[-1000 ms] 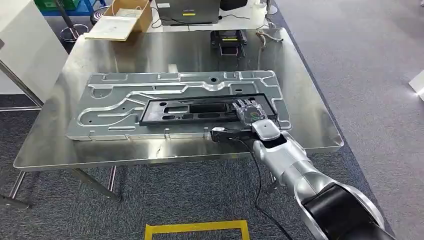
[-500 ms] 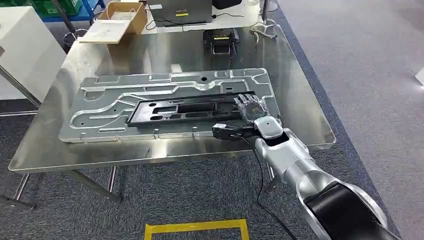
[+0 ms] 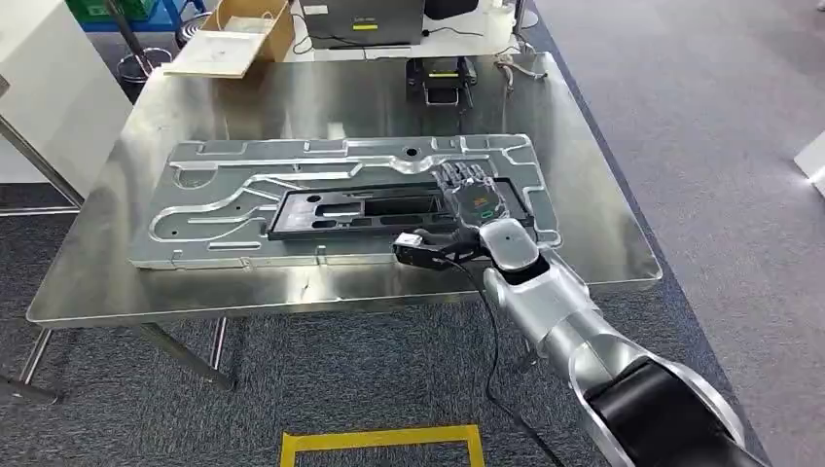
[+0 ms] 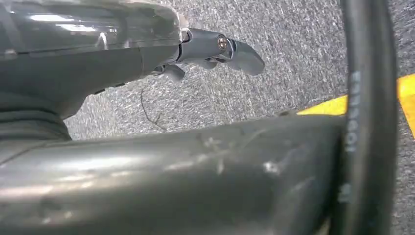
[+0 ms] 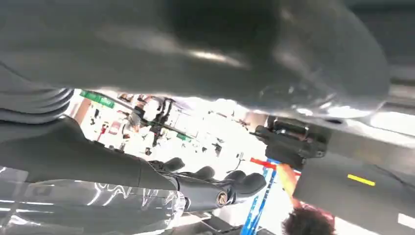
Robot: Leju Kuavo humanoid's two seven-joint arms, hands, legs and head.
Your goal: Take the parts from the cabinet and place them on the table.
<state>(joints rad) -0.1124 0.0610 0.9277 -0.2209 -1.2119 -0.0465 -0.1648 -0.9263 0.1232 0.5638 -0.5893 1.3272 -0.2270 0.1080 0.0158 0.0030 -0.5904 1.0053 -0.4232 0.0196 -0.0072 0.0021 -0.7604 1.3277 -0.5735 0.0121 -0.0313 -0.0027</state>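
On the steel table (image 3: 603, 243) your right hand (image 3: 474, 201) lies flat, fingers spread, on the black frame (image 3: 370, 209); placing looks finished, lift away next.

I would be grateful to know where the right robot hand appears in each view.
Head view: right robot hand right of centre, on the black frame's right end.
Right wrist view: close up, dark fingers against the bright room.
Left wrist view: grey carpet and yellow floor tape instead.
Shared landmark: the yellow-labelled laptop, head and right wrist views.
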